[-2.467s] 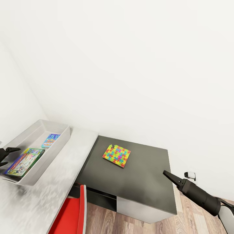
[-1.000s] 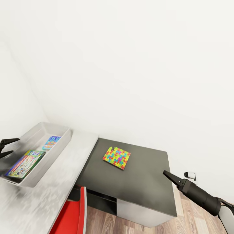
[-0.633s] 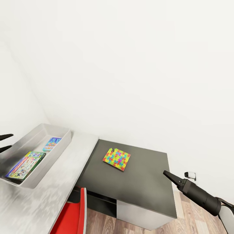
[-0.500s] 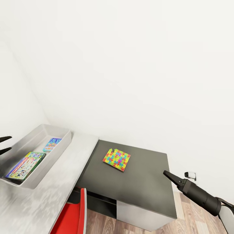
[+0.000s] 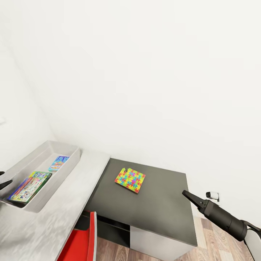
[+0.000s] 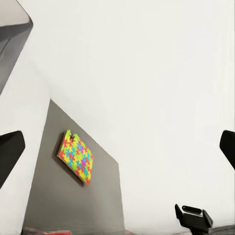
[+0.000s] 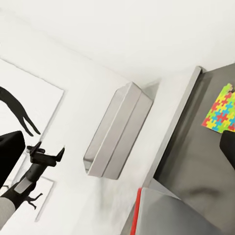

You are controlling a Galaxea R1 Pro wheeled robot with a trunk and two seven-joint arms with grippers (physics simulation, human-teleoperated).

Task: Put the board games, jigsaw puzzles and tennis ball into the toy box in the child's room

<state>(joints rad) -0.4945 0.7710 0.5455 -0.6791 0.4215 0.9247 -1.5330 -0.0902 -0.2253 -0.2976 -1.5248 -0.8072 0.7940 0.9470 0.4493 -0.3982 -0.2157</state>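
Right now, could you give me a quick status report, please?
Both grippers open and empty: left gripper, right gripper. Toy box holds two board games. One jigsaw puzzle on the dark top, nothing around it.

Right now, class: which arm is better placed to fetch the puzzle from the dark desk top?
Probably the right. The right gripper hangs open at the dark top's edge, near the jigsaw puzzle; the left gripper sits beyond the toy box.
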